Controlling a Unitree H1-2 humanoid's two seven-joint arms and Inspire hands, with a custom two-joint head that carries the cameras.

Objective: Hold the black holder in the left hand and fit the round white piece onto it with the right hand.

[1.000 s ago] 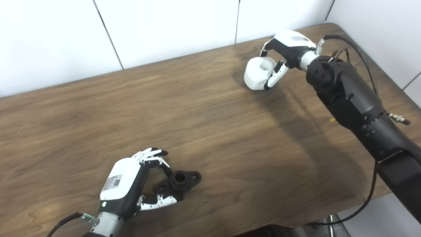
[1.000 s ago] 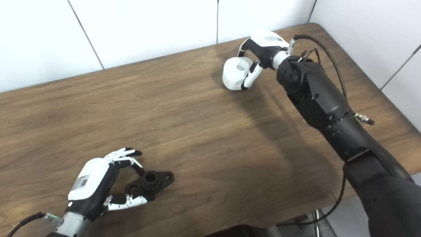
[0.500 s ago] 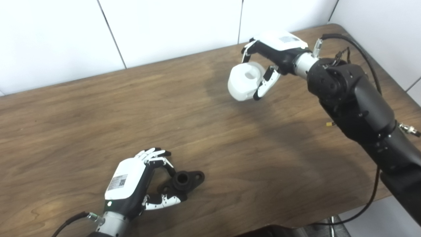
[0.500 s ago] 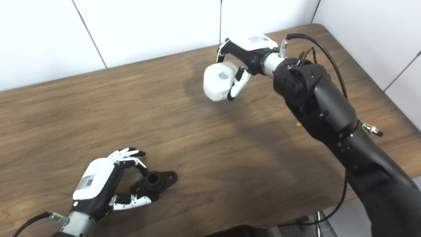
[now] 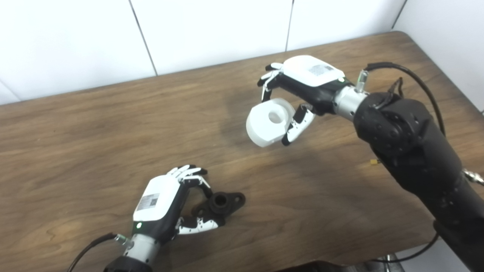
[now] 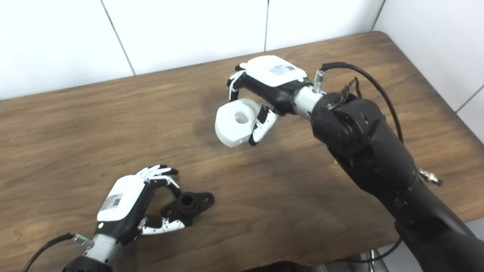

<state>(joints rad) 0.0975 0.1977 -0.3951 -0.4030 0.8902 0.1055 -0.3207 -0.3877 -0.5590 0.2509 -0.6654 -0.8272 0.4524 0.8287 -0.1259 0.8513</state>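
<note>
Round white plastic piece (image 5: 267,122) rides in my right hand (image 5: 302,85), clear above the wooden worktop (image 5: 94,124). My left hand (image 5: 162,204) pinches the black flanged holder (image 5: 223,202), low on the wood. Pickup's done; carrying across, lining up and fitting remain.

White-shelled left hand (image 5: 160,206) and right hand (image 5: 302,85), black arms, black cables
</note>
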